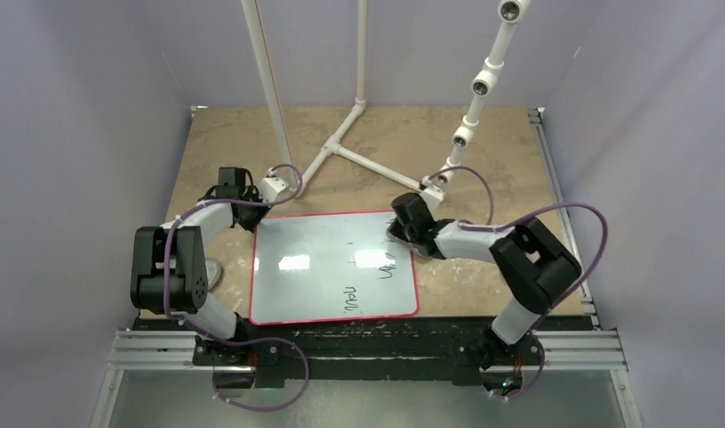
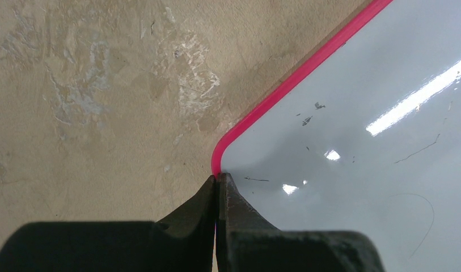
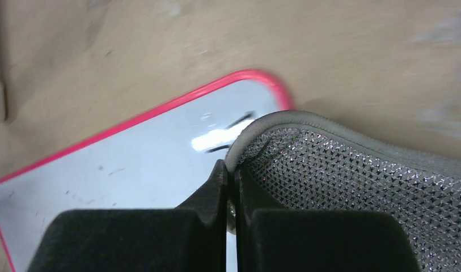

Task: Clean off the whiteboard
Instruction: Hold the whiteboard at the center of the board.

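As the left pincer (image 2: 218,184) sat closed on the far-left corner rim of the whiteboard (image 1: 314,267), apparently to pin it against sliding, the right pincer (image 3: 230,170) gripped a grey mesh pad (image 3: 352,175) over the far-right corner. Board lay on the surface (image 1: 492,143), close to the arm bases. Black handwriting (image 1: 350,299) marked its right half; sweep room looked free, white pipes (image 1: 341,147) standing behind.

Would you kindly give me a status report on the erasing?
Left gripper shut on whiteboard corner. Right gripper shut on silver pad, over far-right corner. Black handwriting not yet erased. Nothing blocking.
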Controlling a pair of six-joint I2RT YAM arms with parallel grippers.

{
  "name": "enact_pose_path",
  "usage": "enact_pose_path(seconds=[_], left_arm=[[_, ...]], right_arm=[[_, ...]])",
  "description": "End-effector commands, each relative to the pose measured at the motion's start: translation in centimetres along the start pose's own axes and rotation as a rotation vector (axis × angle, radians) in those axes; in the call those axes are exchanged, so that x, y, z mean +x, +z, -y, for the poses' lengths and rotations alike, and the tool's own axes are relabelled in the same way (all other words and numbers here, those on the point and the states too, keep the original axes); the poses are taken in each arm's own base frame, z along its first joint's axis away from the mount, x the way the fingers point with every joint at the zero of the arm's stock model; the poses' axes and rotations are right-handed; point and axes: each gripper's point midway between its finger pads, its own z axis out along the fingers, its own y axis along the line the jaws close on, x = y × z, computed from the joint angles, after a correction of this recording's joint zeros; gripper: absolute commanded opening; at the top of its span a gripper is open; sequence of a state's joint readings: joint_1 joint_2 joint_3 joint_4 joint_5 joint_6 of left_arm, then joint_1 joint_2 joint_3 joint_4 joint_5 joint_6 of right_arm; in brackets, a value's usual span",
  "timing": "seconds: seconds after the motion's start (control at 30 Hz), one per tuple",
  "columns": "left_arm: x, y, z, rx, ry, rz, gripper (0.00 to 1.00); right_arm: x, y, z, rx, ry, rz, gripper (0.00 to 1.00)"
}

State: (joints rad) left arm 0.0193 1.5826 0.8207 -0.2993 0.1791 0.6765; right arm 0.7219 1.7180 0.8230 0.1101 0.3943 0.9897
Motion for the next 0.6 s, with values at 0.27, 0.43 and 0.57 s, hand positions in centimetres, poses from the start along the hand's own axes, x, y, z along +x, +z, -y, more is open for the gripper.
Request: enact_pose_path(seconds=[0.27,0.43,0.57], left_arm=[[8.8,-0.7,5.9,0.193,-0.056,-0.307,0.00],[8.7,-0.7,6.0,0.195,-0.057,-0.308,0.00],[8.6,-0.9,5.9,0.196,-0.053,-0.303,0.00]], right_arm=[[6.0,1.3,1.7,0.118,-0.170,-0.143,0.00],[7.6,1.1,0.0,0.094,-0.196,-0.175,0.00],[3.3,0.3,5.2,0.238,-0.122,-0.082,0.00]])
